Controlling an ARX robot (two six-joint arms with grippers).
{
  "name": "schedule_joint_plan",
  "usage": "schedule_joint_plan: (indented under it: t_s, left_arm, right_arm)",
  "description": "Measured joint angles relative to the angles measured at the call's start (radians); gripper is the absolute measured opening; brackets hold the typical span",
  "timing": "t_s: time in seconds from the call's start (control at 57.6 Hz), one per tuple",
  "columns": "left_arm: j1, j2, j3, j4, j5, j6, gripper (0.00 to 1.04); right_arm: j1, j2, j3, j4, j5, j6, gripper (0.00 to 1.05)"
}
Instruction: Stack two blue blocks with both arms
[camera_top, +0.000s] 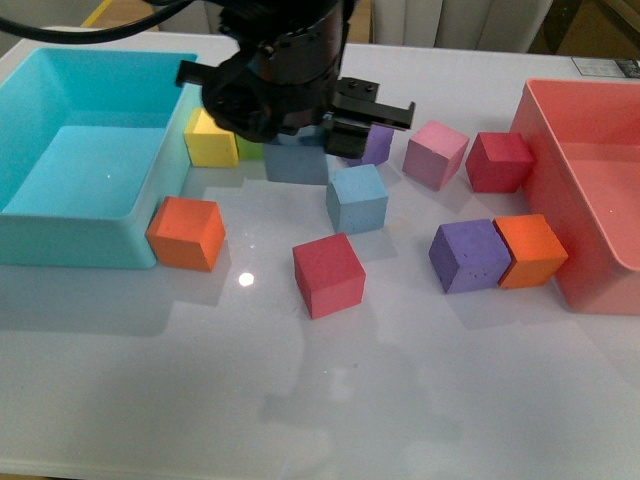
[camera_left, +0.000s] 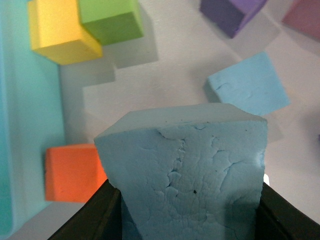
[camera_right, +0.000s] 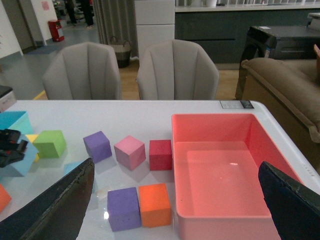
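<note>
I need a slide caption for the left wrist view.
Left gripper holds the first blue block over the table; the second blue block lies free nearby.

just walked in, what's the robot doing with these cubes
The left gripper is shut on one blue block, apparently lifted off the white table. The second blue block lies free beside it, so nothing is stacked yet. The right gripper hangs open and empty near the pink bin.
</note>
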Motion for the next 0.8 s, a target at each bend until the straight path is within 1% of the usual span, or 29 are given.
schedule_joint_plan:
  t_s: [0.295, 0.607, 0.798]
  left_arm:
    - [-0.043, 0.180, 0.233, -0.099, 0.029, 0.075, 0.48]
    - [-0.037, 0.302, 0.416, -0.185, 0.040, 0.105, 0.48]
    - [-0.030, 0.347, 0.483, -0.215, 0.040, 0.116, 0.48]
  right_arm:
    - [0.000, 0.000, 0.000, 0.000, 0.000, 0.000, 0.96]
    - [0.000, 0.000, 0.000, 0.000, 0.000, 0.000, 0.96]
    - [0.000, 0.000, 0.000, 0.000, 0.000, 0.000, 0.96]
